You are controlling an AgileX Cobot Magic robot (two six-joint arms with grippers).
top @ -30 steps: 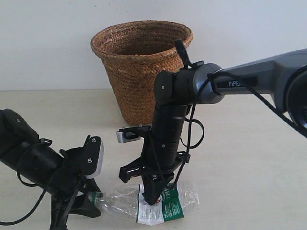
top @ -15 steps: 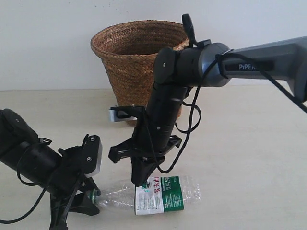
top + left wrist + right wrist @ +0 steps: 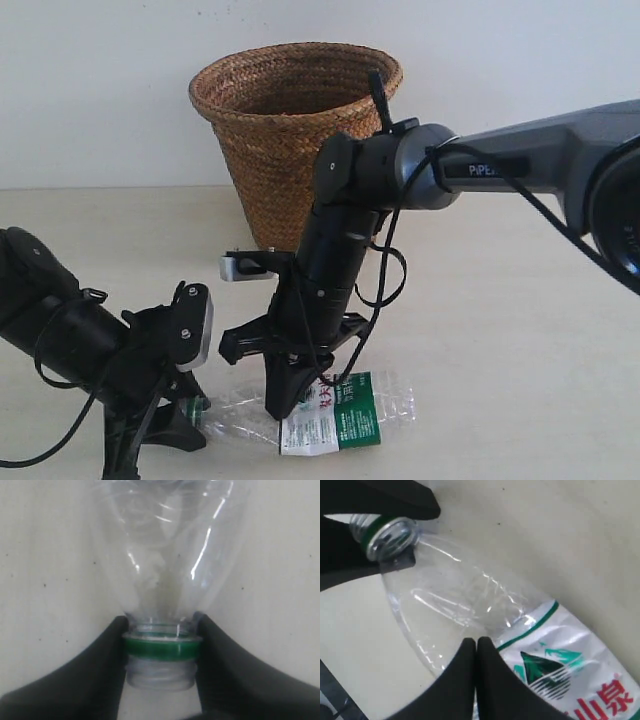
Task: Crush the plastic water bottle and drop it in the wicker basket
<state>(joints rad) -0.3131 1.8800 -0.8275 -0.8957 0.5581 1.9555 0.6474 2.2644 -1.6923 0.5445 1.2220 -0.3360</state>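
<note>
The plastic water bottle (image 3: 345, 418) lies on its side on the table, clear with a green-and-white label. Its neck (image 3: 160, 647) carries a green ring and the threaded mouth shows no cap. My left gripper (image 3: 192, 410) is shut on that neck, one finger on each side of it (image 3: 107, 660). My right gripper (image 3: 283, 406) points down with its fingers shut together, tips resting on the clear body (image 3: 465, 600) beside the label (image 3: 560, 665). The wicker basket (image 3: 290, 150) stands upright behind the right arm.
The right arm (image 3: 520, 165) reaches in from the right edge, in front of the basket. A white wall rises behind the beige table (image 3: 520, 330). The left arm (image 3: 60, 330) lies low at the front left.
The right gripper, pressing on the label a second ago, lifted off and came back down further toward the neck. The left gripper kept its hold on the neck.
</note>
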